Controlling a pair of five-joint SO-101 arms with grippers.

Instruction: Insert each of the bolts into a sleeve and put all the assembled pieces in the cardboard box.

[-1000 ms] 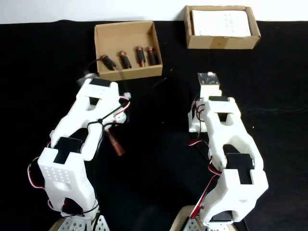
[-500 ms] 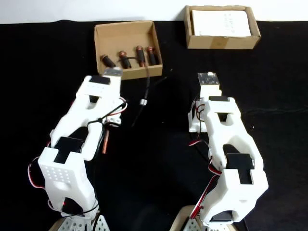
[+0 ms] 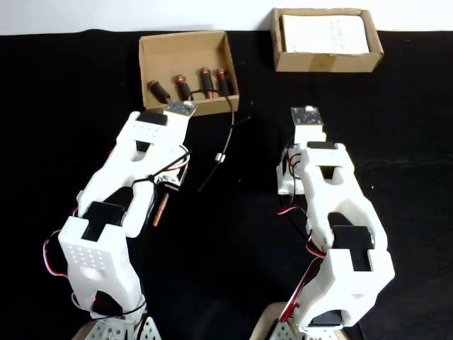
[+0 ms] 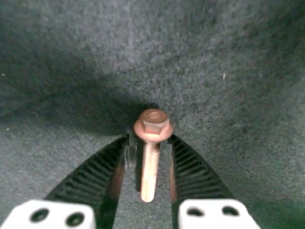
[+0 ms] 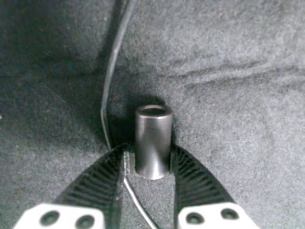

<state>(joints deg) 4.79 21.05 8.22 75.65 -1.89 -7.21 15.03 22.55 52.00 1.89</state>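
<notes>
My left gripper (image 4: 148, 143) is shut on a copper bolt (image 4: 150, 157), its flanged head sticking out past the fingertips. In the high view this bolt (image 3: 161, 210) hangs under the left arm (image 3: 141, 163), over the black mat and short of the cardboard box (image 3: 147, 71). Several assembled pieces (image 3: 205, 83) lie in a row inside that box. My right gripper (image 5: 151, 155) is shut on a dark metal sleeve (image 5: 152, 138), whose open end is turned toward the camera. The right arm (image 3: 322, 177) stands at the middle right of the table.
A second cardboard box (image 3: 325, 62) holding a white sheet stands at the back right. A loose black cable (image 3: 221, 152) curls over the mat between the arms and shows beside the sleeve as a cable (image 5: 112, 71). Black cloth (image 3: 396, 212) covers the table.
The left arm's wrist has swung toward the box and the bolt has turned from slanting down to the right to slanting down to the left. The cable between the arms shifted right. The right arm has not moved.
</notes>
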